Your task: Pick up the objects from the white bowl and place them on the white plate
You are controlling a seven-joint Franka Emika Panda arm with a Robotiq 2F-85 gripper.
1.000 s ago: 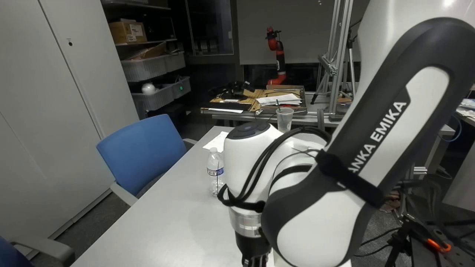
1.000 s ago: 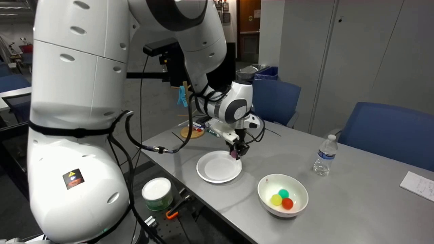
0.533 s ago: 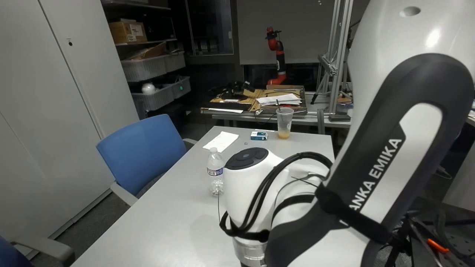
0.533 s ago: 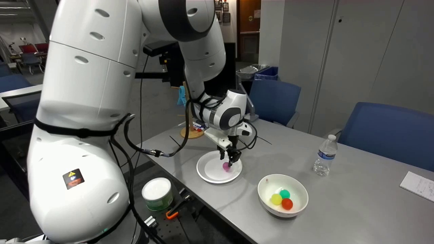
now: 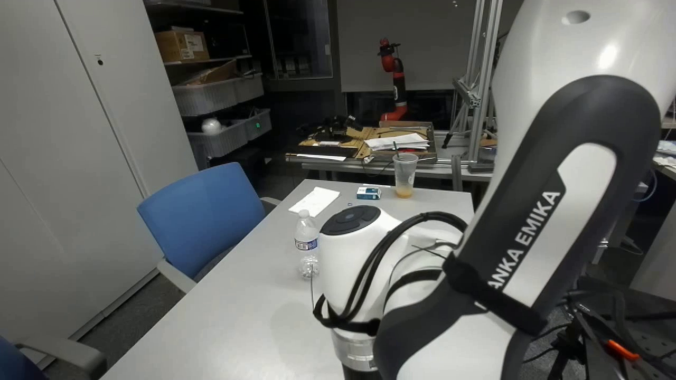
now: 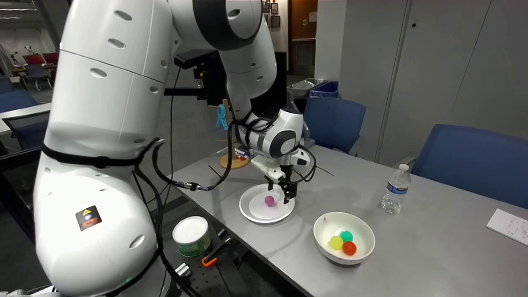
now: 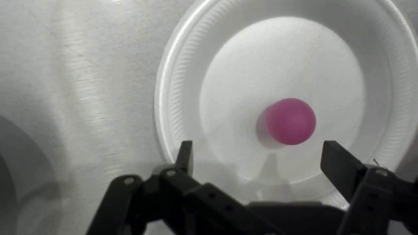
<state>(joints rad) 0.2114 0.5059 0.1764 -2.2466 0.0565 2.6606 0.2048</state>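
A pink ball (image 6: 269,201) (image 7: 291,121) rests on the white plate (image 6: 251,205) (image 7: 248,62), off its middle. Just above the plate, my gripper (image 6: 278,194) (image 7: 258,143) is open, its black fingers wide apart with nothing between them; in the wrist view the ball lies beyond the fingertips. Nearer that exterior camera, the white bowl (image 6: 363,233) holds a green ball (image 6: 346,236), a yellow ball (image 6: 336,242) and an orange-red ball (image 6: 349,248). The other exterior angle hides plate, bowl and fingers behind the arm or below the frame.
A clear water bottle (image 6: 396,190) (image 5: 306,245) stands on the table past the bowl, with a white paper (image 6: 509,227) farther along. Behind the plate is a round wooden base (image 6: 234,161) with markers beside it. A small box (image 5: 368,193) and a cup (image 5: 405,177) sit at one table end.
The gripper moved down over the plate with the pink ball, then opened. The ball came free and now lies on the plate, and the arm has shifted slightly away from it.
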